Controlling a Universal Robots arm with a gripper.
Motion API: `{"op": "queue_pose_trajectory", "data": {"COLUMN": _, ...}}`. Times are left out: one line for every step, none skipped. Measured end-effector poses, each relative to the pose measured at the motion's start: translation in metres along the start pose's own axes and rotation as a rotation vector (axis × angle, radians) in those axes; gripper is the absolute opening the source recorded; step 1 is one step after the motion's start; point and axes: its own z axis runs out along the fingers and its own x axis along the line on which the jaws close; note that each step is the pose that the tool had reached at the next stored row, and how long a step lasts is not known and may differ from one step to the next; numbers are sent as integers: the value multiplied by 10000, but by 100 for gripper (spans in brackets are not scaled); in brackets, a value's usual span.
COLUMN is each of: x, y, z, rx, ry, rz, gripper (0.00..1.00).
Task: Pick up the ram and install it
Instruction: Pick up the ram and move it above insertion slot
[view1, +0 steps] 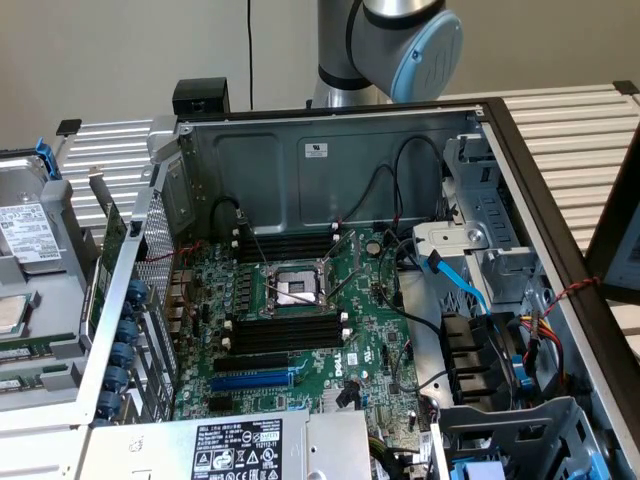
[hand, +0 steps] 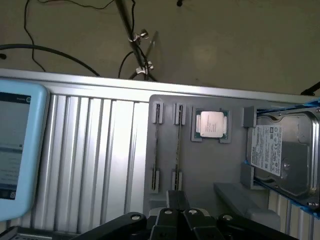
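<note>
Pincer (hand: 176, 200) sits near one end of the ram (hand: 179, 147); spread or pressed together, cannot tell. Ram apparently stands on edge in gray tray (hand: 210, 170), just beside CPU (hand: 211, 123).

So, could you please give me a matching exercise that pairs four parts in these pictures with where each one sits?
Things:
1. ram
2. processor
3. hard drive
4. blue slot

Places:
A. on the motherboard
B. in a blue-railed bay
C. on edge between grey clips
D. flat in a square recess of the grey tray

Pairs: 1-C, 2-D, 3-B, 4-A.
</note>
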Motion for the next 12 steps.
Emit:
{"op": "queue_pose_trajectory", "data": {"x": -1, "y": 4, "z": 3, "rx": 48, "ry": 20, "rz": -52, "gripper": 10}}
{"op": "queue_pose_trajectory", "data": {"x": -1, "y": 9, "z": 5, "rx": 132, "ry": 45, "rz": -67, "gripper": 10}}
{"op": "queue_pose_trajectory", "data": {"x": -1, "y": 17, "z": 5, "rx": 231, "ry": 76, "rz": -70, "gripper": 10}}
{"op": "queue_pose_trajectory", "data": {"x": -2, "y": 26, "z": 6, "rx": 353, "ry": 112, "rz": -68, "gripper": 10}}
{"op": "queue_pose_trajectory", "data": {"x": -3, "y": 35, "z": 8, "rx": 461, "ry": 145, "rz": -70, "gripper": 10}}
{"op": "queue_pose_trajectory", "data": {"x": -3, "y": 39, "z": 10, "rx": 500, "ry": 154, "rz": -69, "gripper": 10}}
{"op": "queue_pose_trajectory", "data": {"x": -3, "y": 41, "z": 10, "rx": 500, "ry": 154, "rz": -70, "gripper": 10}}
{"op": "queue_pose_trajectory", "data": {"x": -2, "y": 42, "z": 10, "rx": 500, "ry": 155, "rz": -71, "gripper": 10}}
{"op": "queue_pose_trajectory", "data": {"x": 1, "y": 43, "z": 11, "rx": 501, "ry": 154, "rz": -69, "gripper": 10}}
{"op": "queue_pose_trajectory", "data": {"x": 2, "y": 44, "z": 14, "rx": 501, "ry": 154, "rz": -69, "gripper": 10}}
{"op": "queue_pose_trajectory", "data": {"x": 2, "y": 44, "z": 22, "rx": 499, "ry": 153, "rz": -68, "gripper": 10}}
{"op": "queue_pose_trajectory", "data": {"x": 4, "y": 45, "z": 32, "rx": 497, "ry": 153, "rz": -68, "gripper": 10}}
